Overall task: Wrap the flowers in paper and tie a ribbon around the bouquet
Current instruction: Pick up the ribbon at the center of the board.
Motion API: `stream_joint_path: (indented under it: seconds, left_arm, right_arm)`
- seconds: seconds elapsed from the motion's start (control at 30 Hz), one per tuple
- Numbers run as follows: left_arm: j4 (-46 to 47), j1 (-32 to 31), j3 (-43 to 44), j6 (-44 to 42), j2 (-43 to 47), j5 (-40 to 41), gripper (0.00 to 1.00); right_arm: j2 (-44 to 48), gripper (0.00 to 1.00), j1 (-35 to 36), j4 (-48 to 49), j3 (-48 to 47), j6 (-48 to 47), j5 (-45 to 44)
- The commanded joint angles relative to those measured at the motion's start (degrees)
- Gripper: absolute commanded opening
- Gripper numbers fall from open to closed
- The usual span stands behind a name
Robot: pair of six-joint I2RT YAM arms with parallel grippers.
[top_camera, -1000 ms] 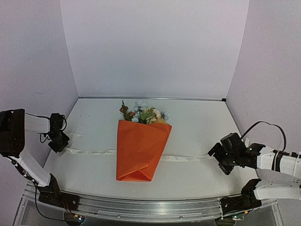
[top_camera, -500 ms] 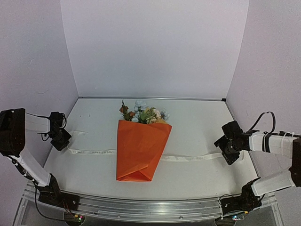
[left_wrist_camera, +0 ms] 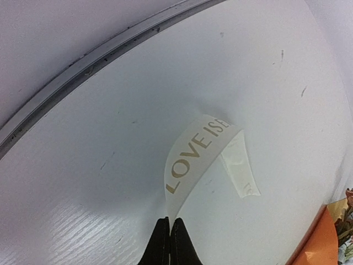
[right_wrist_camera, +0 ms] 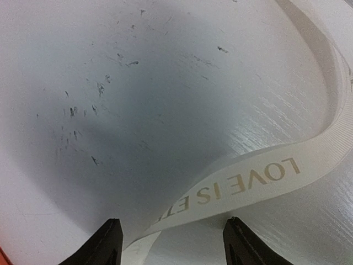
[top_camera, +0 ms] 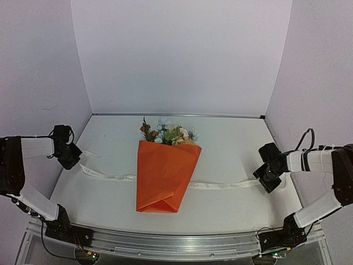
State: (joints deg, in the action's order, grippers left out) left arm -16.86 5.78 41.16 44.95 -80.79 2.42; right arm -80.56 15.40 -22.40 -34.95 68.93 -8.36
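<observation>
Moved: left gripper (top_camera: 67, 155) has drawn back toward the side wall and raised its end of the ribbon (top_camera: 107, 176); right gripper (top_camera: 268, 178) has shifted slightly outward over the other end, jaws open.
Left gripper: pinched tight on the ribbon, which curls up from its tips.
Right gripper: jaws apart, astride the ribbon, nothing pinched yet.
Ribbon: flat cream woven band, finely ribbed, with gold lettering. It lies crosswise on the table (top_camera: 237, 143), vanishing at one edge of the bouquet (top_camera: 165, 165) and coming out at the other. I judge it runs underneath, laid so both ends can come up over the wrap for tying.
Bouquet: mid-table, heads toward the back wall.
Paper (top_camera: 160, 190): orange, matt, folded into a taper with crisp creases, narrow end nearest the arms.
Flowers (top_camera: 168, 133): pale blue, peach and rust with green leaves, poking from the wide end.
Table: white, smooth, lightly scuffed.
</observation>
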Motion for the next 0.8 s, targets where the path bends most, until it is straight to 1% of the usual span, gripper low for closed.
stream_joint_path:
  seconds: [0.0, 0.1, 0.17, 0.37, 0.4, 0.43, 0.53, 0.63, 0.7, 0.77]
  left_arm:
    - [1.72, -0.05, 3.58, -1.43, 3.87, -2.69, 0.0]
    - [1.8, -0.03, 4.33, -1.52, 5.07, -4.9, 0.0]
    - [1.91, -0.02, 4.7, -1.57, 5.66, -5.94, 0.0]
    - [1.34, -0.04, 5.34, -2.31, 6.85, -7.78, 0.0]
    - [1.48, -0.03, 5.25, -2.46, 7.09, -8.38, 0.0]
    - [1.91, -0.02, 5.18, -2.6, 7.32, -9.14, 0.0]
    - [4.55, -0.55, 5.16, -3.26, 7.54, -12.72, 0.0]
    - [9.59, -4.33, 6.43, -4.13, 7.45, -17.33, 0.0]
    - [12.02, -10.35, 8.62, -5.44, 6.53, -17.67, 0.0]
    - [15.76, -18.29, 10.75, -6.94, 5.71, -17.24, 0.0]
  right_arm:
    - [-2.22, 0.64, -0.38, -1.9, -4.61, -1.06, -1.24]
    - [-3.26, 0.59, -0.37, -2.38, -4.96, 0.28, 0.23]
    - [-4.05, 0.52, -0.14, -2.08, -4.83, 2.11, 0.21]
    - [-7.6, 0.26, 0.75, -0.91, -4.26, 6.1, 1.29]
    - [-7.5, 0.22, 0.96, -0.78, -3.89, 6.42, 0.93]
    - [-7.09, 0.16, 1.16, -0.58, -3.55, 6.63, 0.58]
    - [-4.92, 0.01, 1.14, -0.62, -4.67, 5.43, -0.9]
    - [-2.69, 0.0, 1.78, -0.71, -9.05, 0.94, -1.71]
    - [-1.77, 0.0, 2.81, -0.92, -13.41, -2.03, -1.93]
    - [-1.45, 0.0, 4.72, -0.95, -18.26, -4.66, -2.03]
